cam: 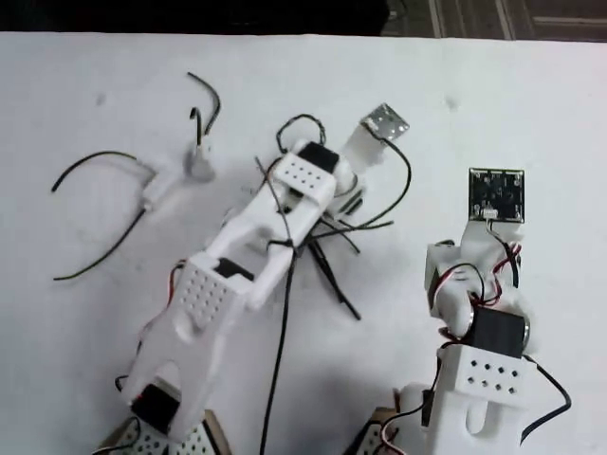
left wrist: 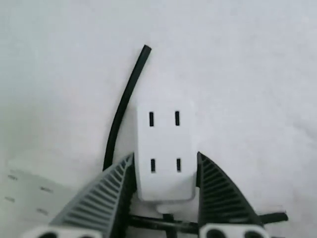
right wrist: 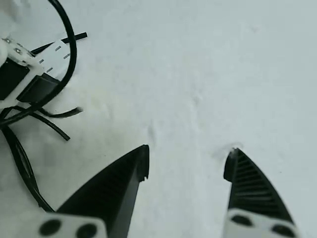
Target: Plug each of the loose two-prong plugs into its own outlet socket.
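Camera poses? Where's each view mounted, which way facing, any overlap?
High view: fixed above the white table, looking down; white left arm and right arm show.
Left wrist view: on left arm, looking along the left tool, shut on a white plastic socket block.
Right wrist view: on right arm, facing the table past its open right tool.
Shared: tangled black cords, in high and right wrist views.

The white outlet block (left wrist: pixel 164 134) lay face up at the lower centre of the left wrist view. It showed two pairs of dark slots, one above the other, and the left gripper (left wrist: pixel 165 155) pinched its lower sides. In the upper left of the high view, a white plug (cam: pixel 159 188) and a greyish plug (cam: pixel 199 163) lay near each other, each trailing a thin black cord.
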`<state>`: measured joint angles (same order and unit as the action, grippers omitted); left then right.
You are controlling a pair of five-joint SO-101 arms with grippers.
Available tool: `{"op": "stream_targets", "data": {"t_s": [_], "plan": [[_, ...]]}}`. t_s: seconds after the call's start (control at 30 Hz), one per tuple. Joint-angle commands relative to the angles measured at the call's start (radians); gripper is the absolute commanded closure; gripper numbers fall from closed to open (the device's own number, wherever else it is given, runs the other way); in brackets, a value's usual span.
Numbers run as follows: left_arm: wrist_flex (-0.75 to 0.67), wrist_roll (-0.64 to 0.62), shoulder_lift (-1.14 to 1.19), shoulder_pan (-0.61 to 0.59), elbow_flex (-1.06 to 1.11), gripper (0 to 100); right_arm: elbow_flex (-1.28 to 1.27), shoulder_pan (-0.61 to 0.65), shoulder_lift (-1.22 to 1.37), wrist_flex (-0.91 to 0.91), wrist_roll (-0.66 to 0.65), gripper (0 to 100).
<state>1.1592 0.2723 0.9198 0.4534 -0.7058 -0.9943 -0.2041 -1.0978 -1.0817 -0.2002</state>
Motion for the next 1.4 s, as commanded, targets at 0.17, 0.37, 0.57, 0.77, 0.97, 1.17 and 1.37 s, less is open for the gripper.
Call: {"op": "stream_targets", "data": {"t_s": [0.17,0.37,0.57,0.77,0.97,1.17,1.37], "plan": [[0.439,0.02,-0.008,0.002,-0.614,98,0.014,-0.008,-0.007,0.018,-0.011,75.5],[0.611,0.018,-0.027,0.012,-0.971,98,0.014,-0.008,-0.007,0.018,-0.011,75.5],[0.626,0.018,-0.18,-0.028,-0.927,98,0.014,-0.008,-0.007,0.018,-0.012,75.5],[0.628,0.018,-0.392,-0.064,-0.74,98,0.014,-0.007,-0.007,0.015,-0.012,75.5],[0.628,0.025,-0.719,-0.054,-0.315,98,0.012,-0.007,-0.007,0.012,-0.012,75.5],[0.623,0.109,-1.035,-0.064,0.169,98,0.012,-0.007,-0.007,0.012,-0.012,75.5],[0.542,0.166,-1.308,-0.081,0.657,98,0.008,0.038,0.001,0.005,-0.012,75.5]]}}
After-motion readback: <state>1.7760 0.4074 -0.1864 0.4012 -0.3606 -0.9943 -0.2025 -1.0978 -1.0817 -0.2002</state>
